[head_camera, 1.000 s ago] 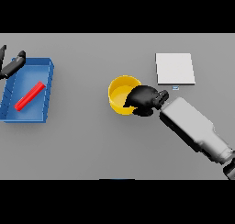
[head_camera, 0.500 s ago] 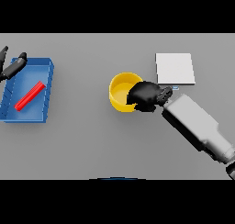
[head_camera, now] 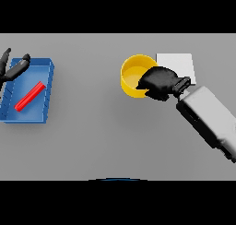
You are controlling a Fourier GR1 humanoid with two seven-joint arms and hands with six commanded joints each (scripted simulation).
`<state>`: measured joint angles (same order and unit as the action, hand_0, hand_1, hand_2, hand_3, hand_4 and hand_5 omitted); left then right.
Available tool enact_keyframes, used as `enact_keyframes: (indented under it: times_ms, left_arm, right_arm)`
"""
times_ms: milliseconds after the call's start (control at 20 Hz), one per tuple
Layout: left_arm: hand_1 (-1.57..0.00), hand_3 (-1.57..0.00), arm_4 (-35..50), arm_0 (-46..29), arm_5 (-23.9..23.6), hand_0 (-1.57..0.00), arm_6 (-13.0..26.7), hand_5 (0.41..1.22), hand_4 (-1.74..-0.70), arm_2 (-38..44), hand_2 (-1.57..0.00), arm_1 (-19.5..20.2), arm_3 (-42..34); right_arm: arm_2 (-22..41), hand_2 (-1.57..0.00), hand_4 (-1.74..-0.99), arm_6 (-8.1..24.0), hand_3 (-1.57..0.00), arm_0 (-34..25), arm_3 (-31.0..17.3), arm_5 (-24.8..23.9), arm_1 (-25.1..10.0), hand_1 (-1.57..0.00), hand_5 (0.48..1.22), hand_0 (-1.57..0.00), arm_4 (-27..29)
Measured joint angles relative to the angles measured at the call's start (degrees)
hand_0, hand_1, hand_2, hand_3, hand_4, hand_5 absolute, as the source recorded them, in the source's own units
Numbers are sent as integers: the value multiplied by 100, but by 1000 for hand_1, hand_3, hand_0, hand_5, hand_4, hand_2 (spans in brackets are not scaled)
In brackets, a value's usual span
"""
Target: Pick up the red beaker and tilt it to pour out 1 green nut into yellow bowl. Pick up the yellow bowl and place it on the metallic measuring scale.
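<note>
The yellow bowl (head_camera: 131, 73) is held at its right rim by my right hand (head_camera: 159, 82), whose fingers curl round the rim. It is raised and sits just left of the metallic measuring scale (head_camera: 180, 62), a pale square plate partly hidden behind the hand. A red stick-like object (head_camera: 29, 96) lies tilted in the blue tray (head_camera: 47, 88) at the left. My left hand (head_camera: 13, 68) rests at the tray's far left corner with relaxed fingers, holding nothing. No green nut can be made out in the bowl.
The blue tray occupies the left side of the grey table. My right forearm (head_camera: 207, 118) stretches from the lower right toward the bowl.
My right hand has carried the yellow bowl up and to the right, closer to the scale. The left hand and the tray have stayed put.
</note>
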<state>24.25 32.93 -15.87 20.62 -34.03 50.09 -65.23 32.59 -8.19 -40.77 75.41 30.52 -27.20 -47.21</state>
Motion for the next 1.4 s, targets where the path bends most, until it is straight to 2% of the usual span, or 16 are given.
enact_keyframes:
  times_ms: [150,300,350,450,500,700,900,1050,1400]
  left_arm:
    - [1,1,21,-74,-47,1,46,698,-723,12,1,74,-112]
    - [1,1,20,-70,-46,1,26,715,-729,45,1,133,-116]
    - [1,1,52,-41,32,1,17,719,-730,47,1,110,-91]
    - [1,1,43,-1,8,1,162,720,-729,42,1,136,-99]
    - [1,1,36,4,0,1,226,724,-731,20,1,134,-128]
    - [1,1,68,-68,-81,1,281,738,-737,13,1,99,-214]
    - [1,1,23,-10,-32,1,317,725,-719,15,1,168,-157]
    - [1,1,52,-69,-65,1,337,714,-724,16,1,200,-273]
    - [1,1,46,-52,-79,1,382,713,-729,2,1,168,-266]
  right_arm:
    - [-122,-1513,-1741,79,-1155,-20,25,-17,-104,-1570,1220,-1565,-23]
    - [-260,-1536,-1741,-46,-1153,-163,-306,-269,-251,-1570,1221,-1568,-89]
    - [-311,-1537,-1741,1,-1153,-162,-381,-381,-243,-1570,1221,-1568,-96]
    - [-431,-1530,-1741,-111,-1151,-190,-633,-543,-323,-1571,1221,-1569,-86]
    - [-476,-1537,-1741,-22,-1150,-249,-785,-583,-283,-1571,1221,-1570,-83]
    - [-606,-1549,-1741,-201,-1147,-395,-1536,-1040,-358,-1571,1221,-1570,-205]
    - [-739,-1500,-1741,-205,-1169,-474,-2287,-1366,-284,-1571,1221,-1571,-321]
    - [-869,-1464,-1741,-334,-1268,-653,-2873,-1616,-192,-1571,1221,-1571,-380]
    - [-1112,-1382,-1741,-505,-1440,-829,-3812,-1699,79,-1571,1221,-1528,-322]
